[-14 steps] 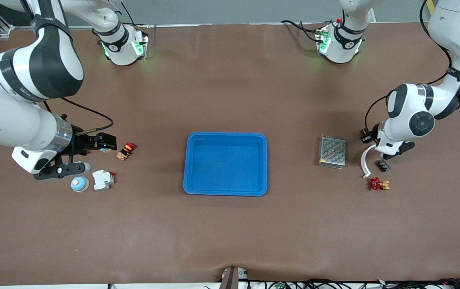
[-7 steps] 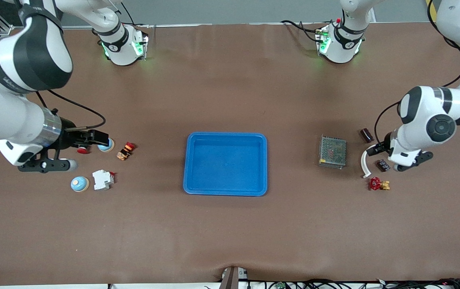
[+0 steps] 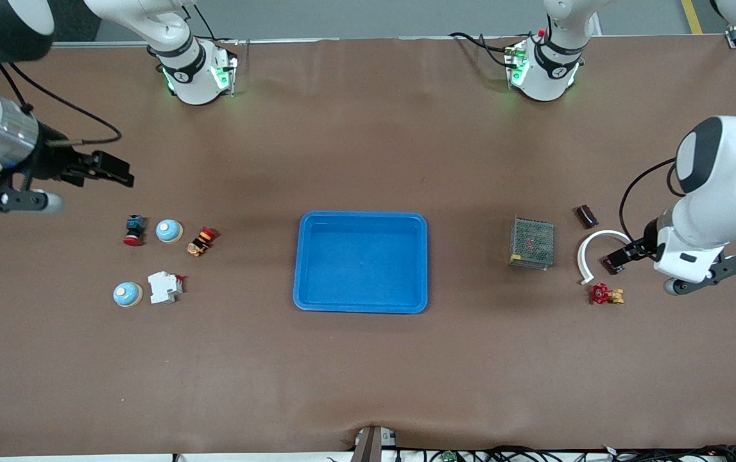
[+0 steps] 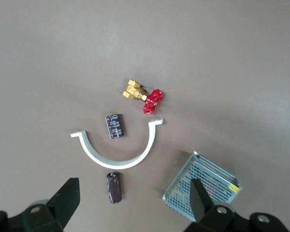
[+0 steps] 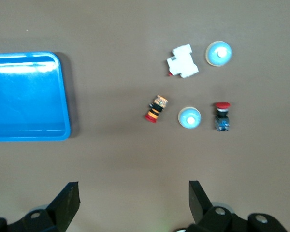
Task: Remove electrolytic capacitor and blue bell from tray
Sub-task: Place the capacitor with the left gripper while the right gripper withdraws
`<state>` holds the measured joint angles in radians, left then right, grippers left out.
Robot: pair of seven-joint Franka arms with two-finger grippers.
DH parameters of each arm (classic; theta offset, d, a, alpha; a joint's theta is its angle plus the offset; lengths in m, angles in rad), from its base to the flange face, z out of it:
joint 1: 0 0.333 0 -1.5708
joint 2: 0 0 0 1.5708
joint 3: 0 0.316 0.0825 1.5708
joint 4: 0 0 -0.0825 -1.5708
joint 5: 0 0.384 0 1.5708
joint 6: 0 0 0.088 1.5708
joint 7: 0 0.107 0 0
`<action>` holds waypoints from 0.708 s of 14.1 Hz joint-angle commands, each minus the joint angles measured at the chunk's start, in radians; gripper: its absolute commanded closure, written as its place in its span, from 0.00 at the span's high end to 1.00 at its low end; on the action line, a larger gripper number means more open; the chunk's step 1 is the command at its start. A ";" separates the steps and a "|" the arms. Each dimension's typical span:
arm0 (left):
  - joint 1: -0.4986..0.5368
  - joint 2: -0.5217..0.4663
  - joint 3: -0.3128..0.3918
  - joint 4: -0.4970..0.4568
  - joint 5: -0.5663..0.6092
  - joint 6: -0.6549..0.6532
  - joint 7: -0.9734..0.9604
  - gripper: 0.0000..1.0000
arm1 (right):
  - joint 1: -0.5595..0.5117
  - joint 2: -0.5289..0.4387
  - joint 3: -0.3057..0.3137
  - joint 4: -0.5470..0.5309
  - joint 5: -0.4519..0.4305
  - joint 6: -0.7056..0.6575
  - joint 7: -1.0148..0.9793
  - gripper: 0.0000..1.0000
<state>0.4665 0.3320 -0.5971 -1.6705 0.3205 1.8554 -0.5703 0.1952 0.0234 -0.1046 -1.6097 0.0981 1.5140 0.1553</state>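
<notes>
A maroon capacitor [image 3: 586,216] [image 4: 114,187] lies on the table beside a white arc bracket [image 3: 589,247]. A second, black capacitor [image 4: 115,126] lies inside the arc. My left gripper [image 3: 624,255] [image 4: 134,198] hangs open and empty, high over the arc and the maroon capacitor. Two pale blue bells [image 3: 169,231] [image 3: 128,294] sit toward the right arm's end, and the right wrist view shows both [image 5: 189,117] [image 5: 218,53]. My right gripper [image 3: 111,172] [image 5: 134,193] is open and empty, raised over bare table beside them. The blue tray [image 3: 361,215] stands mid-table with nothing in it.
A mesh power supply [image 3: 532,242] and a red-handled brass valve [image 3: 606,294] lie by the arc. A red push button [image 3: 134,230], a small striped part [image 3: 201,240] and a white breaker [image 3: 163,287] lie among the bells.
The left gripper opened, left the maroon capacitor on the table and rose toward its end of the table. The right arm lifted away from the bells, which uncovered the red push button.
</notes>
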 commanded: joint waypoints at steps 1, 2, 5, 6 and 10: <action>0.007 -0.004 -0.059 0.147 0.006 -0.149 0.033 1.00 | -0.005 -0.079 0.014 -0.116 -0.023 0.041 0.013 1.00; 0.009 -0.008 -0.075 0.178 0.006 -0.186 0.042 1.00 | -0.008 -0.089 0.014 -0.134 -0.023 0.057 0.013 1.00; 0.009 -0.053 -0.089 0.199 -0.001 -0.212 0.098 1.00 | -0.014 -0.123 0.014 -0.177 -0.023 0.075 0.013 1.00; 0.011 -0.068 -0.086 0.202 -0.030 -0.216 0.121 1.00 | -0.013 -0.129 0.014 -0.188 -0.023 0.078 0.013 1.00; -0.058 -0.181 0.064 0.190 -0.185 -0.232 0.254 1.00 | -0.014 -0.148 0.016 -0.211 -0.023 0.091 0.013 1.00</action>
<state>0.4578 0.2158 -0.6201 -1.4672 0.1962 1.6504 -0.3929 0.1935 -0.0782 -0.1022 -1.7737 0.0876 1.5865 0.1553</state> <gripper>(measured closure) 0.000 0.000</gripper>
